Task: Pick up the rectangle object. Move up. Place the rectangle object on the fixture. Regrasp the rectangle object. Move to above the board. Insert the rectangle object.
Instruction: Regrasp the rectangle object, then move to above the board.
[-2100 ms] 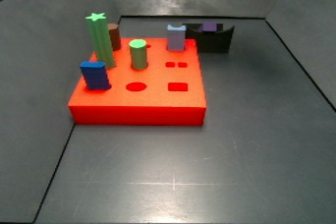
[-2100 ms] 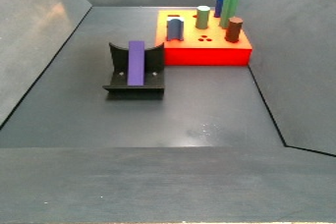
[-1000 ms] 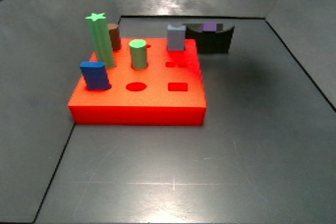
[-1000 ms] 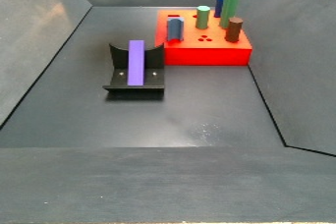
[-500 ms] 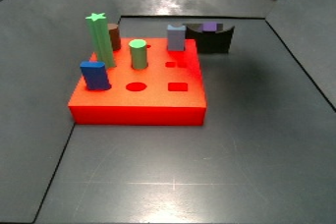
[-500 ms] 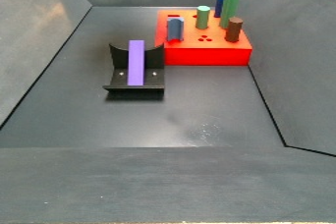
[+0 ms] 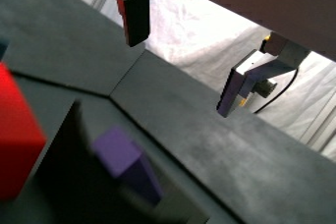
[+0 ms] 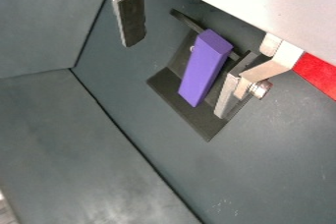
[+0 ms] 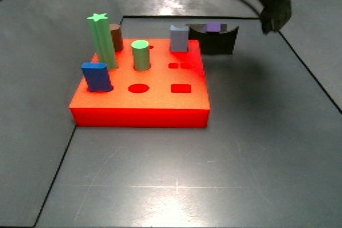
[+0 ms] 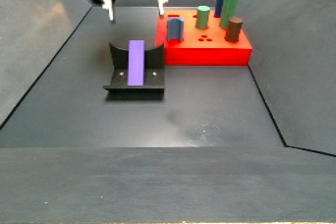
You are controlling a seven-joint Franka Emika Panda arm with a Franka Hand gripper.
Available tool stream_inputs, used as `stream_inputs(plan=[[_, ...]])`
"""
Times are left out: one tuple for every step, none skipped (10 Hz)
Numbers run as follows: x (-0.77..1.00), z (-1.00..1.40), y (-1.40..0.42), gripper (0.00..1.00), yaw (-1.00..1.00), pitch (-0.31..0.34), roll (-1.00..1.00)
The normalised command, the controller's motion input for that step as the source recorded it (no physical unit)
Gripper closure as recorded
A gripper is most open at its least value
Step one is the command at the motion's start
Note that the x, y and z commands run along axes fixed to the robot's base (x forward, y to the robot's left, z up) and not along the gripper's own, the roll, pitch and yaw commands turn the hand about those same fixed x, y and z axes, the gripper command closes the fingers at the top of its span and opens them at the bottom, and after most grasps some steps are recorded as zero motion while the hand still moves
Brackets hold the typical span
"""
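Note:
The purple rectangle object (image 10: 136, 61) lies lengthwise in the notch of the black fixture (image 10: 116, 75), left of the red board (image 10: 210, 53). My gripper (image 10: 136, 10) hangs open above it, one finger on each side and well clear of the bar. In a wrist view the rectangle object (image 8: 202, 67) rests on the fixture (image 8: 195, 116) between and below the gripper's (image 8: 184, 56) two fingers, nothing held. In a side view the gripper (image 9: 267, 7) is blurred above the fixture (image 9: 222, 42), where the rectangle object's (image 9: 214, 28) end shows. In a wrist view the gripper (image 7: 186, 53) stands open over the rectangle object (image 7: 122, 153).
On the board (image 9: 140, 104) stand a green star peg (image 9: 100, 38), a green cylinder (image 9: 140, 55), a dark blue block (image 9: 96, 76), a brown peg (image 9: 118, 38) and a grey-blue peg (image 9: 179, 38). Sloped dark walls ring the floor.
The gripper has come down into both side views from the top edge and now hangs over the fixture. The rectangle object and pegs have not moved.

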Motion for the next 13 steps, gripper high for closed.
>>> stream_inputs(plan=[[0.09, -1.0, 0.05, 0.0, 0.09, -0.094, 0.07], [0.09, -1.0, 0.04, 0.0, 0.06, -0.107, 0.07], [0.1, -1.0, 0.04, 0.0, 0.03, -0.107, 0.07], [0.1, -0.87, 0.03, 0.0, 0.0, -0.099, 0.06], [0.09, -0.71, 0.02, 0.0, -0.02, -0.088, 0.06], [0.07, -0.51, 0.01, 0.0, -0.03, -0.071, 0.06], [0.07, -0.36, 0.01, 0.0, -0.03, -0.054, 0.06], [0.07, -0.21, 0.01, 0.0, -0.03, -0.036, 0.06], [0.0, -0.33, 0.0, 1.0, 0.0, 0.0, 0.0], [-0.01, 1.0, 0.05, 1.0, 0.2, -0.164, -0.35], [-0.02, 1.0, 0.05, 1.0, 0.18, -0.157, -0.35], [-0.03, 1.0, 0.05, 1.0, 0.11, -0.171, -0.3], [-0.03, 1.0, 0.05, 1.0, 0.04, -0.204, -0.24]])
